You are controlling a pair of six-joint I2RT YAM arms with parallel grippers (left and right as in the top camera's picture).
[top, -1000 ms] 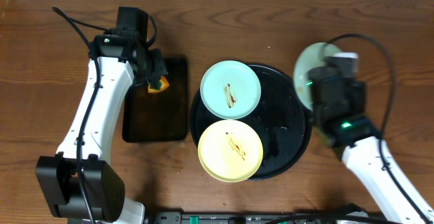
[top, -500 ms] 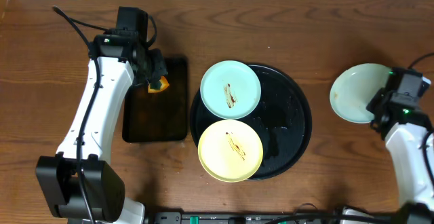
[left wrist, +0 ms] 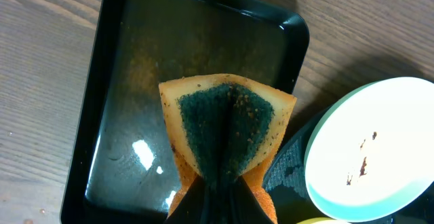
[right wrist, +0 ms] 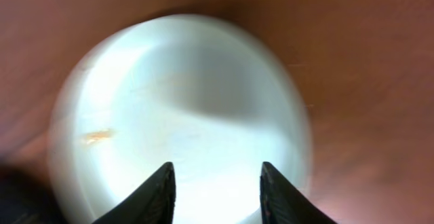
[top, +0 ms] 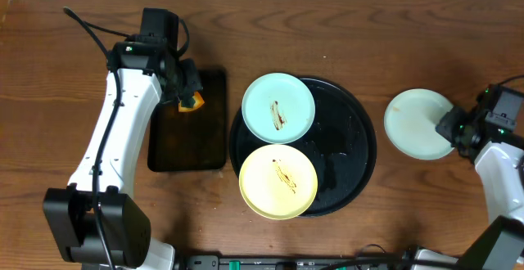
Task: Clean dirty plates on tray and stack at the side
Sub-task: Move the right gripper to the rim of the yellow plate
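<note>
Left gripper (top: 187,90): jaws pressed together on a sponge (left wrist: 220,125), pinching it at its lower edge so that it folded into a fan.
Sponge: orange-yellow foam with a dark green scouring face, held above the upper right part of the rectangular black tray (top: 188,162); whether it touched the tray could not be told.
Rectangular black tray: flat on the wood tabletop (top: 409,41), just left of the round black tray (top: 348,139); its glossy floor looked wet in the left wrist view.
Smeared mint plate (top: 278,108): on the upper left of the round black tray, overhanging the rim, with thin dark-brown streaks near its centre.
Yellow plate (top: 278,182): on the lower left of the same tray, overhanging the rim, just below the mint one, also marked with brown smears.
Round black tray: right half bare and glossy.
Third mint plate (top: 419,123): off the tray, on the bare tabletop to its right, apart from its rim; only a faint tan fleck showed on it in the blurred right wrist view.
Right gripper (top: 452,128): at that plate's right edge, fingers (right wrist: 159,190) spread with the plate showing between them; contact could not be told.
</note>
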